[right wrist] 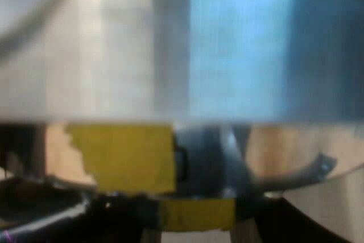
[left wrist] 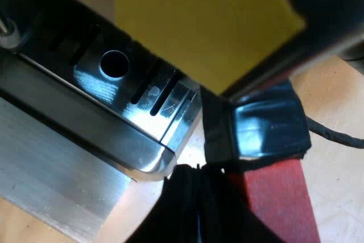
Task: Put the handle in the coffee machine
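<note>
The holder's handle, wrapped in black [left wrist: 267,135] and ending in red [left wrist: 281,203], is beside my left gripper [left wrist: 216,140]. A piece with a yellow patch [left wrist: 199,21] lies over it and the gripper's black fingers are shut beside it. The handle hangs just off the corner of the espresso machine's shiny drip tray [left wrist: 114,89]. The holder's metal head is hidden. My right gripper [right wrist: 187,197], marked with yellow patches, is pressed close to a pale metallic surface [right wrist: 170,44], with a grey metal part [right wrist: 210,157] right at it.
The drip tray has slots and a round hole [left wrist: 114,64] in its top. A brushed metal plate [left wrist: 51,180] lies beside the tray on the light wooden table [left wrist: 335,157].
</note>
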You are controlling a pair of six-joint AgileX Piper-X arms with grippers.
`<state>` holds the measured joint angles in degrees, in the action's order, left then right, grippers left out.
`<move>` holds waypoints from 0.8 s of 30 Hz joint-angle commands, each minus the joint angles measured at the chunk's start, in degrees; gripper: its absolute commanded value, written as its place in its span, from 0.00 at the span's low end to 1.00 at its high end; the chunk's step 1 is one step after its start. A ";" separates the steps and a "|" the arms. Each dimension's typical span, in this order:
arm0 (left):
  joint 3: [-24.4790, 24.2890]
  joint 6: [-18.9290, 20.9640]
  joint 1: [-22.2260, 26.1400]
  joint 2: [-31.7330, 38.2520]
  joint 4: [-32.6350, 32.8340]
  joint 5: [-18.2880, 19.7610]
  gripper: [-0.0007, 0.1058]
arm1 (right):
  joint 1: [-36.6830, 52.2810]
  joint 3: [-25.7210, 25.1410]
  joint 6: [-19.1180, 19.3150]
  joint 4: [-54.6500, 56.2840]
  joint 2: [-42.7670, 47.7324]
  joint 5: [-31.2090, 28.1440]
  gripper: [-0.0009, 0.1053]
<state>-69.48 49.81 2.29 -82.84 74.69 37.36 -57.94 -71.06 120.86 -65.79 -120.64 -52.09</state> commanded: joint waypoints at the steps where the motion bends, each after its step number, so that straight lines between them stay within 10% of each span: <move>1: -0.25 0.56 -0.60 0.49 2.83 3.38 0.01 | -0.25 -1.44 0.68 -5.55 1.25 1.74 0.31; 24: 2.87 2.69 -2.48 1.69 1.75 3.75 0.01 | -0.54 -1.44 -0.25 -4.50 1.25 -3.83 0.31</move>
<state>-66.71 51.97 0.67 -82.20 75.18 38.34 -58.54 -70.93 120.84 -66.21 -120.64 -57.36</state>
